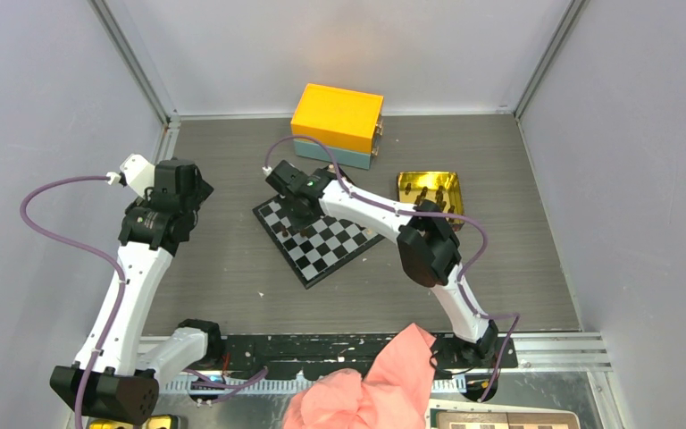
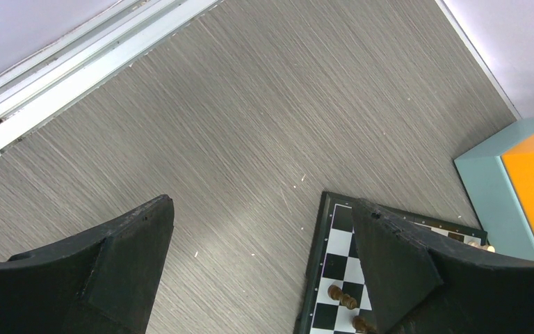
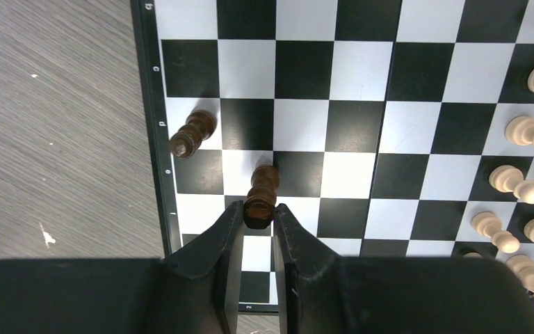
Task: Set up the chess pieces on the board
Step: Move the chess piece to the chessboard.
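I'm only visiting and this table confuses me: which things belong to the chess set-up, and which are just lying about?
Part of the job: black-and-white checkered chessboard; dark brown wooden chessmen; light tan wooden chessmen; right pincer, gripping one dark chessman.
Lying about: orange and pale blue box; shiny gold square tin, contents unclear; pink cloth.

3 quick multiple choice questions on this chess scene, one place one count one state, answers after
1. The dark brown piece at the right gripper is: A on the board B in a tin C on the table.
2. Dark pieces in the right wrist view: A two B five C none.
3. The left gripper is: A shut on a pawn B open, empty C shut on cloth.
Answers: A, it stands one square in from the edge; A, that one plus a second dark piece beside it; B, fingers wide apart, nothing between.
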`<state>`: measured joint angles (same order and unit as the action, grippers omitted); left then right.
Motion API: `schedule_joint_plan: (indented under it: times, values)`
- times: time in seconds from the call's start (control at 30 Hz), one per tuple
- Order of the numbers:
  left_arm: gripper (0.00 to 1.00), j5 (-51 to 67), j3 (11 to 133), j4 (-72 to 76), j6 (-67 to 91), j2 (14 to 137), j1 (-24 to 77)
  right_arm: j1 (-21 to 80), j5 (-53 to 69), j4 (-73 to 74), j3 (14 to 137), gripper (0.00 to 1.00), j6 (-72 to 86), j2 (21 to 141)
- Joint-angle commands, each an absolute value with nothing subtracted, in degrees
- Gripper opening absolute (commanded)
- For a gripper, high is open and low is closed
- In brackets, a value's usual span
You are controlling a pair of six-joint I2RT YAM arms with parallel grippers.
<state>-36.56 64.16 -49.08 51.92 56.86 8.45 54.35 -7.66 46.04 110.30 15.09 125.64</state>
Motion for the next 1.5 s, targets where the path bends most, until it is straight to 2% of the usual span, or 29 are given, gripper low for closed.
schedule_joint_plan:
  times: [0.0, 0.53, 1.47]
  values:
    - [1.00, -37.92, 65.45, -47.19, 52.03, 55.90, 8.09, 55.43, -8.29, 46.82, 115.14, 0.01, 14.07, 123.72]
    - [0.99, -38.06, 65.22, -47.80, 52.28, 55.06, 8.09, 59.19, -7.82, 47.22, 115.41, 0.01, 14.41, 124.83]
    - [1.00, -37.88, 64.17, -47.82, 52.12, 54.62, 8.44, 59.34, -7.68, 45.36, 117.49, 0.01, 14.24, 128.90]
